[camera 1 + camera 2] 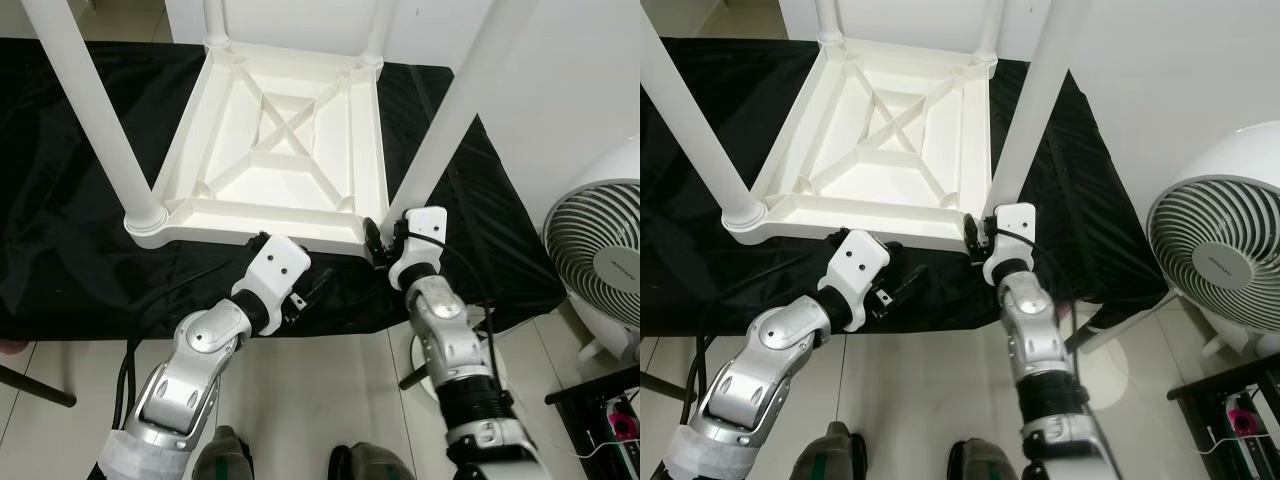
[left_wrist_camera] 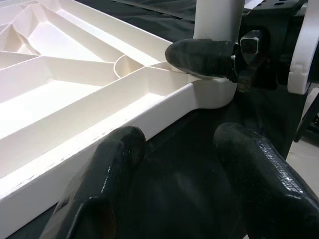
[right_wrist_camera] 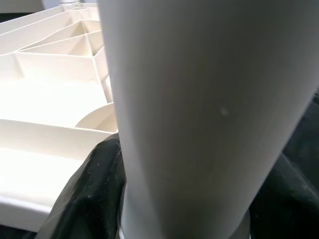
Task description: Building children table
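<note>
1. The white plastic children's table [image 1: 275, 150] lies upside down on a black cloth [image 1: 80, 270] spread over a work table, ribbed underside facing up, four round white legs rising from its corners.
2. The near-right white leg [image 1: 450, 110] stands in its corner socket; the right gripper [image 1: 385, 242] has its fingers closed around the leg's base.
3. The left gripper [image 2: 174, 164] hovers just beside the near rim of the tabletop, fingers apart, holding nothing.
4. The table looks light, stiff and smooth, so probably slippery; the ribbed rim or a leg near its socket seems the surest hold.
5. A white round fan [image 1: 600, 255] stands well apart to the right.
</note>
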Available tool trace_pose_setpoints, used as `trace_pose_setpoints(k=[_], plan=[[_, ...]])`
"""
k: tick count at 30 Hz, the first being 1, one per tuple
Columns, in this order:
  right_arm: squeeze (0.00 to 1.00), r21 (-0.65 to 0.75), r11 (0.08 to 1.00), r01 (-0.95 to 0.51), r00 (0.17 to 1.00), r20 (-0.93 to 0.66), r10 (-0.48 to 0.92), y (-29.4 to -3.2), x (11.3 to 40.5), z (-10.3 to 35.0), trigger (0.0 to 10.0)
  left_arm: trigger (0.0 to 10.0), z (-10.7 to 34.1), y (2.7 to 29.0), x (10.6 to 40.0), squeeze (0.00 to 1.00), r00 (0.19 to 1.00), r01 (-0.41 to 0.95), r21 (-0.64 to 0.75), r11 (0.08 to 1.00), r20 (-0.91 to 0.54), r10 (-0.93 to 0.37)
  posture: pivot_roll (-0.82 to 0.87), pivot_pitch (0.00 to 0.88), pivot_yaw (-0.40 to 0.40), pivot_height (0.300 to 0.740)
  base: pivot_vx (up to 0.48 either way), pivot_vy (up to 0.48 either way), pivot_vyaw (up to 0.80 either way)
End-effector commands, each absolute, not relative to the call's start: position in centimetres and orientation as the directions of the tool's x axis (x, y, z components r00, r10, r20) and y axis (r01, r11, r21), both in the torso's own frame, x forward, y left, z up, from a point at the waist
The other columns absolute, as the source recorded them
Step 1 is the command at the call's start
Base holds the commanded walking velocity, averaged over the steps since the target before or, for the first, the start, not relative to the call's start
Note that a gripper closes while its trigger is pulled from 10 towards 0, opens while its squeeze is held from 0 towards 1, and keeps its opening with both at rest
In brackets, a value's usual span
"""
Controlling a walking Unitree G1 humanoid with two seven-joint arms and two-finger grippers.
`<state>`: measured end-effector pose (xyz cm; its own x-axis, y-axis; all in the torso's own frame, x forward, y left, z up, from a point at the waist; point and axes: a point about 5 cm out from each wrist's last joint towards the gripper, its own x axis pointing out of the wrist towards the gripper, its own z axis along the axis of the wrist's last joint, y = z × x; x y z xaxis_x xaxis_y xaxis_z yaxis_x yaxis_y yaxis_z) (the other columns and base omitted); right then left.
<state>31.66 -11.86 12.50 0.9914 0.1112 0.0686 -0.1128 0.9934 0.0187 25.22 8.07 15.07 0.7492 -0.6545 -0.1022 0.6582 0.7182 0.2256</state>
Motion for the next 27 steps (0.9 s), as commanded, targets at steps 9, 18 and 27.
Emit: trace_pose_setpoints(k=[9,18,27], plan=[[0.0,0.002,0.994,-0.105,0.993,0.048,0.105,-11.7,31.1,12.4,10.0,10.0,15.0,7.9,25.9,0.0,0.744,0.663,0.239,0.709,-0.106,-0.66,0.01,0.051,-0.024,0.74,0.0,0.0,0.0],[1.0,-0.036,0.965,-0.26,0.96,0.096,0.262,-12.9,31.4,13.3,10.0,10.0,15.1,8.0,25.9,0.0,0.744,0.662,0.248,0.707,-0.105,-0.66,0.03,0.045,-0.025,0.74,0.0,0.0,0.0],[0.0,-0.151,0.828,-0.54,0.835,0.023,0.549,-13.2,32.3,13.3,10.0,10.0,15.3,8.2,26.0,0.0,0.767,0.635,0.251,0.73,-0.091,-0.636,0.05,0.048,-0.062,0.74,0.0,0.0,0.0]])
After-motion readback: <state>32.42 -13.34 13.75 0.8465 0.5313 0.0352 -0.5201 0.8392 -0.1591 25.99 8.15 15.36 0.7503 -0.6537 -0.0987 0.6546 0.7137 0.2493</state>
